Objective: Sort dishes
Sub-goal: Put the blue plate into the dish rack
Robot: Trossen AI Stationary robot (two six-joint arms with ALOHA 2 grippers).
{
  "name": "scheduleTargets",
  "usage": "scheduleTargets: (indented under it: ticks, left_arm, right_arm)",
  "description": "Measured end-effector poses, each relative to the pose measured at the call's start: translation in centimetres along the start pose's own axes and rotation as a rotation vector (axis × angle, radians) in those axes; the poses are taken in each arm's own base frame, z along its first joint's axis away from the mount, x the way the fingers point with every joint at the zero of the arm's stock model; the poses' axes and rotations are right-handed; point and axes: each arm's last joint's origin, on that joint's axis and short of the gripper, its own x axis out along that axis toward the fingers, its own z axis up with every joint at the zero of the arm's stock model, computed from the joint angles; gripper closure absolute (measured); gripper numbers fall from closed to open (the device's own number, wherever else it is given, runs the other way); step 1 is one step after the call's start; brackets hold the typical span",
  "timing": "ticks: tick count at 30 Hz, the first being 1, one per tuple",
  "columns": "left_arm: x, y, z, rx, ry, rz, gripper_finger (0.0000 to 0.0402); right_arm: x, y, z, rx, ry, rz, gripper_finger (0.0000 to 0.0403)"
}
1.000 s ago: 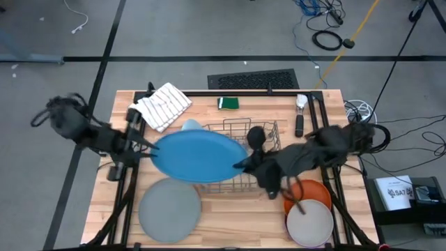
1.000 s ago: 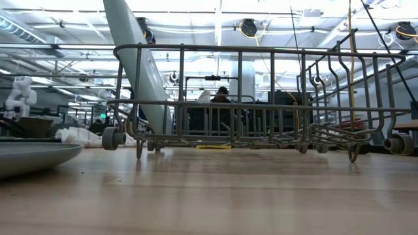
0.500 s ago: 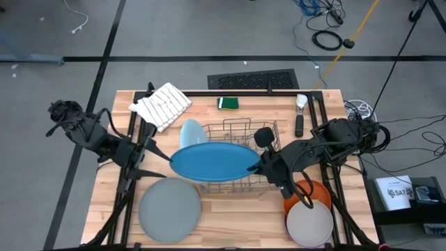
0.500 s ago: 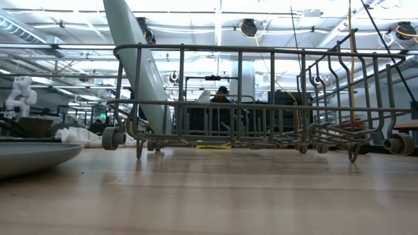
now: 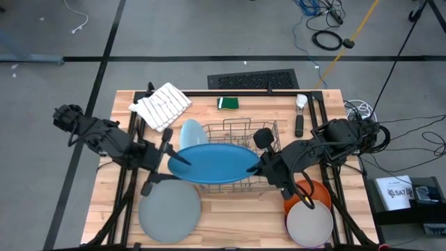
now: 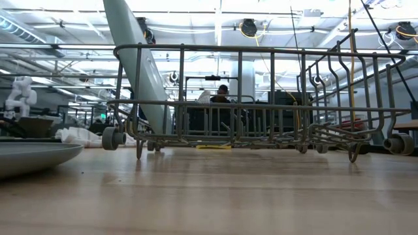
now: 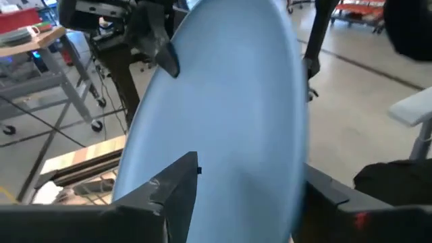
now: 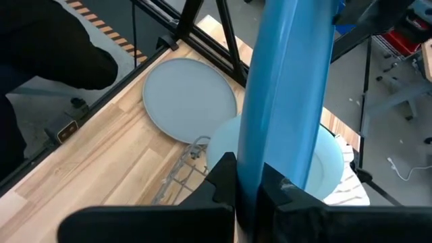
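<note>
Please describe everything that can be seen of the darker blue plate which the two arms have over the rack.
The darker blue plate is large, round, flat and smooth, plastic by its look, with a low rim. It is held tilted in the air above the wire dish rack, between both arms. The right tool is shut on its edge, a finger on each face. The left tool has its fingers on either side of the opposite edge. A light blue plate stands behind it.

The bench (image 5: 230, 209) is pale, smooth wood with visible grain. The rack (image 6: 261, 98) is thin bare metal wire. The blue plate (image 5: 212, 164) and grey plate (image 5: 169, 210) look like smooth matt plastic. The striped towel (image 5: 162, 104) is soft cloth.
</note>
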Motion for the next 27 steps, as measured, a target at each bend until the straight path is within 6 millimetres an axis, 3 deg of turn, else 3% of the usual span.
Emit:
scheduleTargets:
  ticks: [3,9,16,23,27]
  left_arm:
    - [0.5,0.1,-0.3,0.022,0.03,0.011,0.0259]
    - [0.7,0.3,-0.3,0.083,0.034,0.026,0.0382]
    - [0.7,0.3,-0.2,0.056,0.019,0.031,0.0389]
    - [0.9,0.2,-0.6,0.053,0.048,-0.004,0.0389]
    - [0.8,0.2,-0.4,0.034,0.032,-0.003,0.0389]
  right_arm:
    - [0.0,0.0,0.0,-0.003,0.001,-0.001,0.0398]
    - [-0.2,0.0,0.0,0.021,-0.006,0.004,0.0394]
    - [-1.3,0.2,0.3,0.043,-0.049,-0.003,0.036]
    - [-4.3,0.2,0.6,0.093,-0.142,-0.075,0.0278]
    - [-4.8,0.5,0.6,0.094,-0.134,-0.109,0.0234]
